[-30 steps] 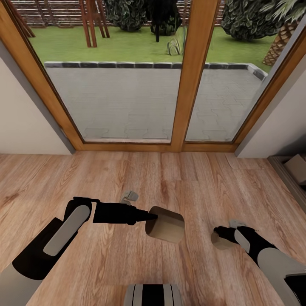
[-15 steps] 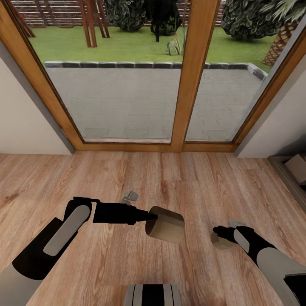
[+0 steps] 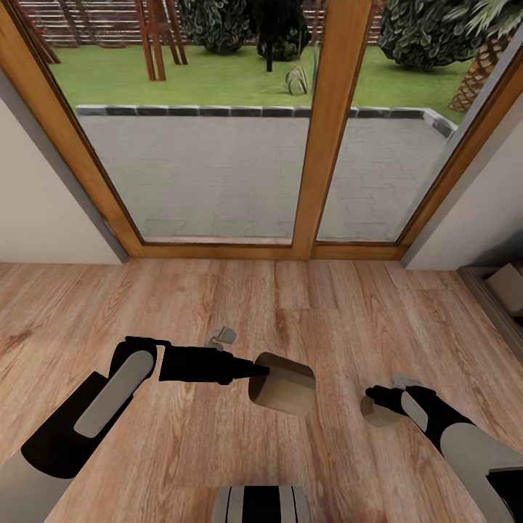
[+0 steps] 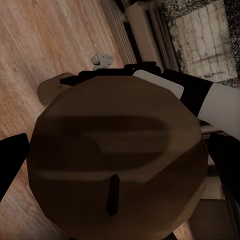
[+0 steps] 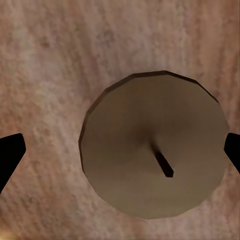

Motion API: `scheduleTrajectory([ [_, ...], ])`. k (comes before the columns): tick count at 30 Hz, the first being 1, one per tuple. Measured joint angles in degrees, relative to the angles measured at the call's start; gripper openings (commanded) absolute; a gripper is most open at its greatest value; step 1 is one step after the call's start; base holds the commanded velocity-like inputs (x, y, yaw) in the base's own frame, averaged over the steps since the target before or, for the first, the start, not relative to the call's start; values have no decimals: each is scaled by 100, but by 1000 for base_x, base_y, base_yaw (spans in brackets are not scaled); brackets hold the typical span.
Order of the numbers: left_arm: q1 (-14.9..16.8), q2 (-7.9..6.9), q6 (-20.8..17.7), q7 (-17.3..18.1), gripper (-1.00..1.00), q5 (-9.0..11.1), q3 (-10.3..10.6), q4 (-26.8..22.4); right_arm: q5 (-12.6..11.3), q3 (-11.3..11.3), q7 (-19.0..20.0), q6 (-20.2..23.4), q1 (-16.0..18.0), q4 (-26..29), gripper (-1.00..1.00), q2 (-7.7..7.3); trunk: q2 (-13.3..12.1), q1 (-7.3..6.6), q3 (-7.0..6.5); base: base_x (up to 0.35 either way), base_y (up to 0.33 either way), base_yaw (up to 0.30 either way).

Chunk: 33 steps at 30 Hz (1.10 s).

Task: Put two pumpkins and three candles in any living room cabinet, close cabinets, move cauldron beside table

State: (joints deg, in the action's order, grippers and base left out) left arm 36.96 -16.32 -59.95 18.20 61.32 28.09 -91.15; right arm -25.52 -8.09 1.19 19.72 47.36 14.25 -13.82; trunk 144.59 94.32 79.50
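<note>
My left gripper (image 3: pixel 256 372) is shut on a stubby grey-beige candle (image 3: pixel 283 383), held on its side above the wooden floor. In the left wrist view that candle (image 4: pixel 117 160) shows its top and dark wick, with a dark finger at each side. My right gripper (image 3: pixel 378 404) is open over a second, smaller-looking candle (image 3: pixel 376 412) standing on the floor. Seen from the right wrist, this candle (image 5: pixel 152 147) faces the camera top first, with black fingertips (image 5: pixel 10 155) at either edge. Pumpkins, cabinet and cauldron are out of view.
Straight ahead stands a glass door with a wooden frame (image 3: pixel 330 145), with patio and lawn beyond. White walls (image 3: pixel 43 211) flank it. A low dark piece of furniture (image 3: pixel 494 290) holding a box sits at the right edge. Wooden floor (image 3: pixel 290 305) stretches between me and the door.
</note>
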Motion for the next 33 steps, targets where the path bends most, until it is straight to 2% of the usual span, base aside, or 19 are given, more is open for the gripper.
scheduleTrajectory([
  [4, 0, 0, 0, 0, -100, 2, 0, 0, -7, -2, -46, -2, 0, 0, 100, -12, 0, 0, 0, 0, 0, 0],
  [10, 0, 0, 0, 2, -100, 0, 0, -1, 11, 13, -338, -9, 1, -5, 100, -12, 0, 0, 0, 0, 0, 0],
  [20, 0, 0, 0, -1, -100, 1, 0, 1, 15, 15, -373, -9, 2, -5, 100, 6, 0, 0, 0, 0, 0, 0],
  [24, 0, 0, 0, -1, -100, -5, 0, 1, 19, 13, -374, -12, 1, -5, 100, 19, 5, 11, 88, 0, 0, 0],
  [33, 0, 0, 0, 0, -100, 0, 0, 1, 21, 13, -374, -14, 3, -5, 100, 25, 5, 10, 89, 0, 0, 0],
])
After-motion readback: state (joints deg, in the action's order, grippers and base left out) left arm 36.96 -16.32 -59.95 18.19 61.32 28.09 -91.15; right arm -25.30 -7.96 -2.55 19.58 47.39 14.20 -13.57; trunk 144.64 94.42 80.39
